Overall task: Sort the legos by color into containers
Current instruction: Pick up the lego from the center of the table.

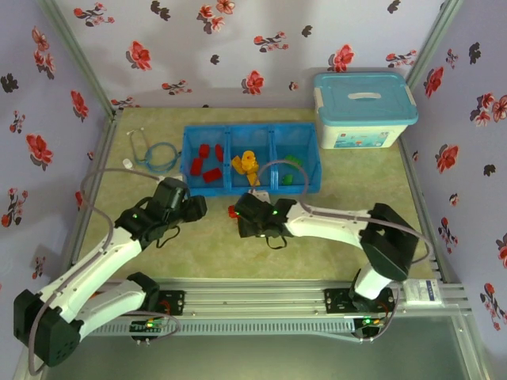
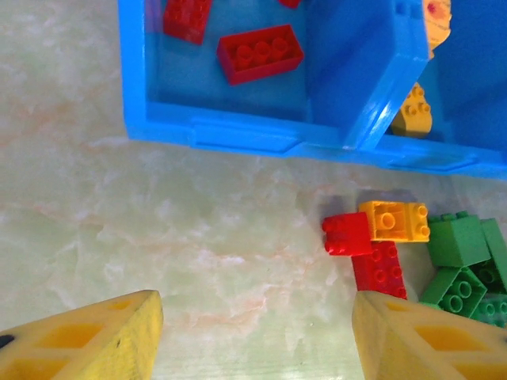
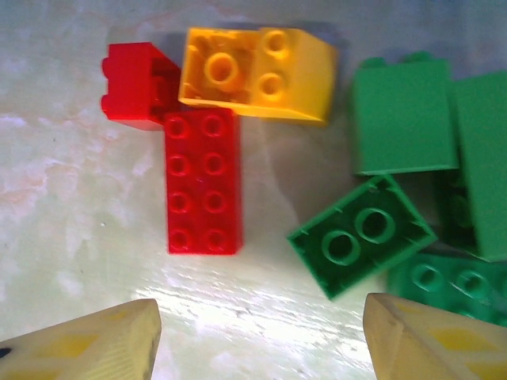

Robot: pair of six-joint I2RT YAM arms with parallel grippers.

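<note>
Open and empty like the left end effector (image 2: 257, 317), the right end effector (image 3: 260, 317) may, closing on the long red brick (image 3: 202, 180), drag the touching yellow-orange brick (image 3: 253, 73) along.

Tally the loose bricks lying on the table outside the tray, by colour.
Red bricks: 2
Yellow-orange brick: 1
Green bricks: 4 that can be told apart; they crowd together at the picture's edge
Total: 7
</note>
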